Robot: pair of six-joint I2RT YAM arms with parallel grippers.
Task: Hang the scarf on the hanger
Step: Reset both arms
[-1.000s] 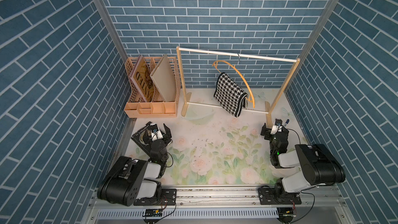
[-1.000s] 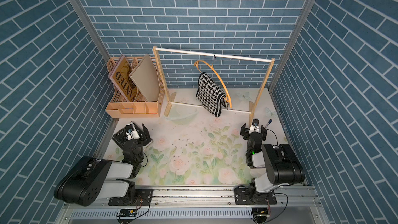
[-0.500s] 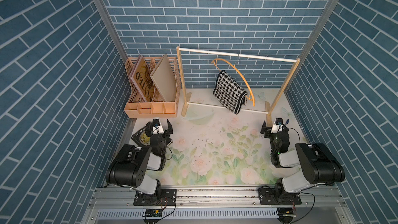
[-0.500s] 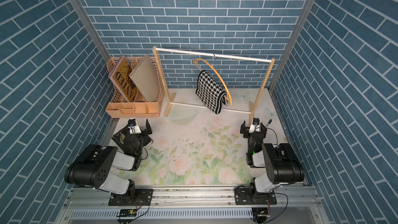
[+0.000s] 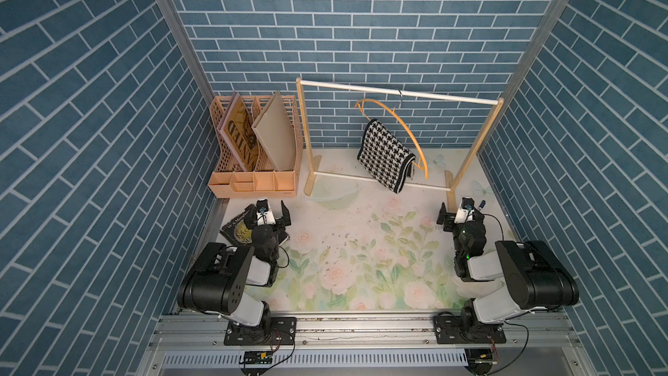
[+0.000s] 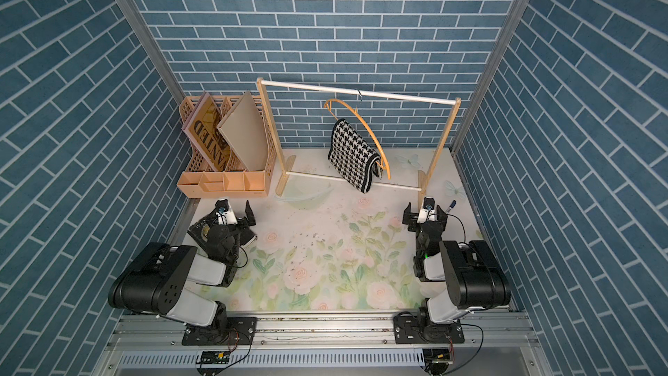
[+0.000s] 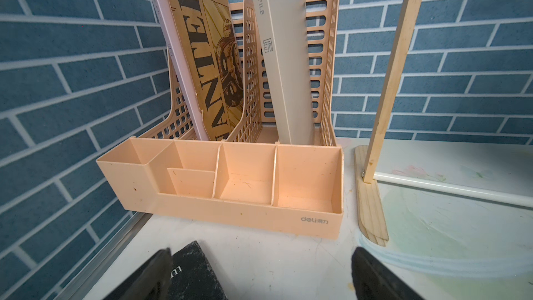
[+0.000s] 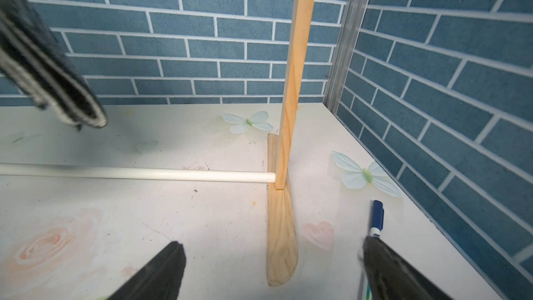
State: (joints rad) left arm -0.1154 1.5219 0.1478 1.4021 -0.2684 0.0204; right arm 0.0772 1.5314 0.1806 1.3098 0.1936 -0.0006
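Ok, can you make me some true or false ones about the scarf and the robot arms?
The scarf is draped over the hanger. True.
The left gripper is clamped on the scarf. False: its jaws are open and empty, near the file holder.
The hanger hooks onto the rack's top rail. True.
The file holder is empty. False: it holds a tan book and a grey file.
A blue pen lies by the right gripper. True.

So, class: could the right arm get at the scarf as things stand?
Probably yes: the right tool is open and empty, with bare mat between it and the scarf, though the rack's post stands close beside it.
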